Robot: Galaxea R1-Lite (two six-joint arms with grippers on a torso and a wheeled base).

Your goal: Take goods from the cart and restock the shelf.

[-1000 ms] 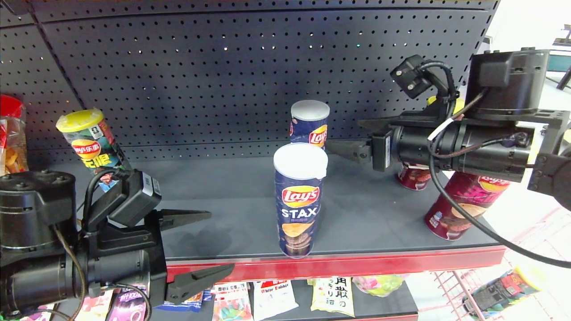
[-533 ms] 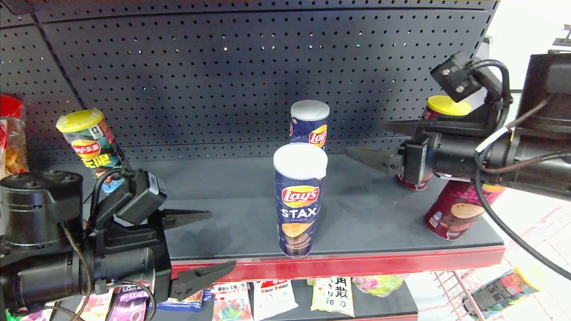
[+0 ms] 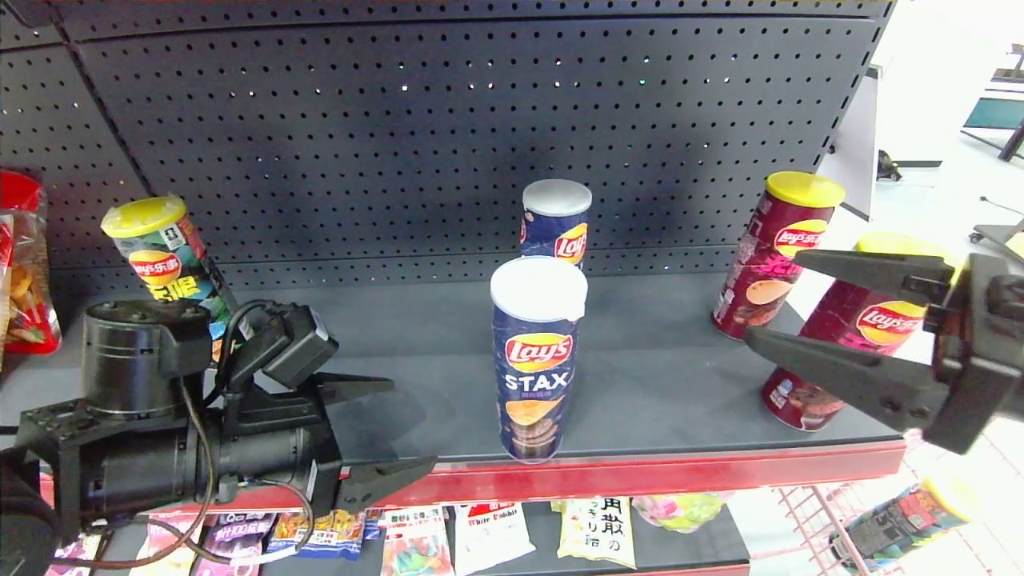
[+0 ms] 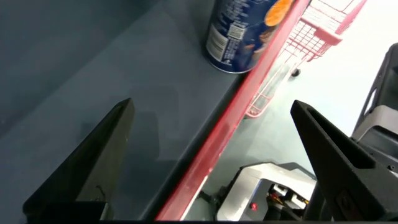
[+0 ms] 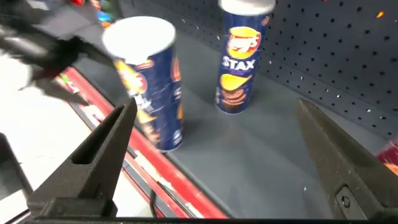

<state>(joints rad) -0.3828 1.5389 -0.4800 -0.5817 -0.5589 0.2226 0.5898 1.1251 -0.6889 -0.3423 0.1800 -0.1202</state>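
While we are looking along the shelf (image 3: pixel 664 384) from its left end, a red snack bag (image 3: pixel 20 264) is sitting at the far left. A teal can with a yellow lid (image 3: pixel 164 256) is standing tilted just beside it.

Next we are seeing the left gripper (image 3: pixel 412 424) hanging at the shelf's front edge. Its fingers (image 3: pixel 352 388) are spread wide with nothing between them, one over the shelf floor and the other along the red front lip (image 3: pixel 640 472). The front blue can (image 3: pixel 538 360) is standing upright near that lip, ahead of these fingers and apart from them. The rear blue can (image 3: pixel 556 220) is standing straight behind it, close to the pegboard.

Farther right, the rear maroon can (image 3: pixel 772 252) is standing near the back, and the front maroon can (image 3: pixel 848 336) is leaning at the shelf's right end. The right gripper (image 3: pixel 772 298) is hanging before these two, its fingers (image 3: pixel 840 372) parted and holding nothing. We cannot tell whether they are touching the front maroon can. In the right wrist view, both blue cans are showing between the spread fingers, well ahead of the tips.

Below the shelf's right corner, the pink wire cart (image 3: pixel 824 520) is holding a can (image 3: pixel 904 512), and snack packets (image 3: pixel 488 536) are lying on the lower shelf.
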